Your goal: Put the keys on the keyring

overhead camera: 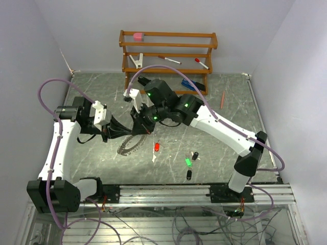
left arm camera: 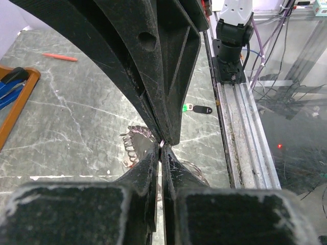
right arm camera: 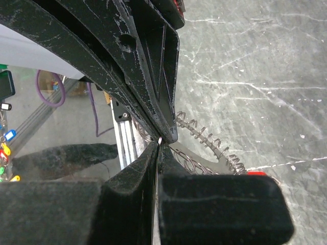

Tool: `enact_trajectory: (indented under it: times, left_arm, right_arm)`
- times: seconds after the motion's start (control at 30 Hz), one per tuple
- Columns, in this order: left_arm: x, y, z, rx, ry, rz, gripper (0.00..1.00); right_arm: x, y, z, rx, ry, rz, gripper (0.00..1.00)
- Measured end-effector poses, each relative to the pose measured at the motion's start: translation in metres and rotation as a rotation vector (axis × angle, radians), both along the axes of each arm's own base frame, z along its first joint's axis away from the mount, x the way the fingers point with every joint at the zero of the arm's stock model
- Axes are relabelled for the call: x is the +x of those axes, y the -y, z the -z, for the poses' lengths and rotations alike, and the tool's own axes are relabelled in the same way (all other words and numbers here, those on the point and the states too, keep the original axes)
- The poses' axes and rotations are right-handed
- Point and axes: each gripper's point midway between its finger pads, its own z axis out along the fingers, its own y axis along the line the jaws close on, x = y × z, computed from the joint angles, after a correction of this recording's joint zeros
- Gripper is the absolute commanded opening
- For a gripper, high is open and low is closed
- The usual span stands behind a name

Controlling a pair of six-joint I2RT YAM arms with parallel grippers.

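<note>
The keyring (overhead camera: pixel 127 146), a thin silvery ring with a coiled rim, hangs tilted over the table's left middle. My left gripper (overhead camera: pixel 134 130) and right gripper (overhead camera: pixel 144 127) meet tip to tip, both shut on its wire. In the left wrist view my gripper (left arm camera: pixel 162 148) pinches the wire, with the coil (left arm camera: pixel 134 143) below. In the right wrist view my gripper (right arm camera: pixel 160 143) pinches it beside the coil (right arm camera: pixel 214 145). The keys lie loose on the table: red (overhead camera: pixel 157 147), green (overhead camera: pixel 188 162), and two black ones (overhead camera: pixel 194 155) (overhead camera: pixel 189 174).
A wooden rack (overhead camera: pixel 168 46) at the back holds a pink block, a clip and red-capped markers. A blue object (overhead camera: pixel 190 86) lies on its lowest shelf. An orange pencil (overhead camera: pixel 222 99) lies at the right. An aluminium rail (overhead camera: pixel 173 191) runs along the near edge.
</note>
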Motion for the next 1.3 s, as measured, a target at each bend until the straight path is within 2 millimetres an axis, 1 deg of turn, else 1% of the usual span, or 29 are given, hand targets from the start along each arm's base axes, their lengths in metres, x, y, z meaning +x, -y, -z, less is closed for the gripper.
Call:
enact_trajectory:
  times: [0.47, 0.63, 0.73, 0.83, 0.93, 1.03, 1.07, 1.13, 1.2, 1.3]
  left_arm:
    - [-0.001, 0.000, 0.000, -0.003, -0.032, -0.002, 0.07]
    - [-0.002, 0.001, -0.001, -0.007, -0.047, -0.004, 0.07]
    - [-0.001, 0.001, -0.002, -0.017, -0.046, -0.003, 0.07]
    - [-0.001, 0.002, -0.006, -0.037, -0.046, -0.001, 0.07]
    - [-0.003, 0.003, -0.002, -0.043, -0.067, -0.001, 0.07]
    - [-0.006, 0.003, 0.007, -0.045, -0.101, -0.001, 0.07]
    - [-0.006, 0.003, 0.008, -0.045, -0.108, -0.001, 0.07]
    - [-0.007, 0.003, 0.012, -0.044, -0.124, -0.001, 0.07]
    - [-0.007, 0.003, 0.013, -0.045, -0.129, -0.001, 0.07]
    - [-0.006, 0.003, 0.014, -0.045, -0.135, -0.002, 0.07]
  right_arm:
    - [-0.001, 0.001, 0.000, -0.017, 0.003, -0.017, 0.00]
    - [0.001, 0.000, -0.001, -0.015, 0.008, -0.010, 0.16]
    - [0.001, 0.001, -0.004, -0.005, 0.012, -0.002, 0.18]
    - [0.003, 0.003, -0.010, 0.014, 0.023, 0.017, 0.25]
    - [0.014, 0.004, -0.024, 0.057, 0.059, 0.061, 0.34]
    - [0.029, 0.011, -0.037, 0.102, 0.108, 0.131, 0.38]
    - [0.031, 0.013, -0.039, 0.107, 0.115, 0.146, 0.38]
    - [0.042, 0.025, -0.045, 0.122, 0.139, 0.205, 0.38]
    - [0.057, 0.038, -0.048, 0.131, 0.162, 0.278, 0.38]
    - [0.085, 0.067, -0.040, 0.115, 0.178, 0.413, 0.37]
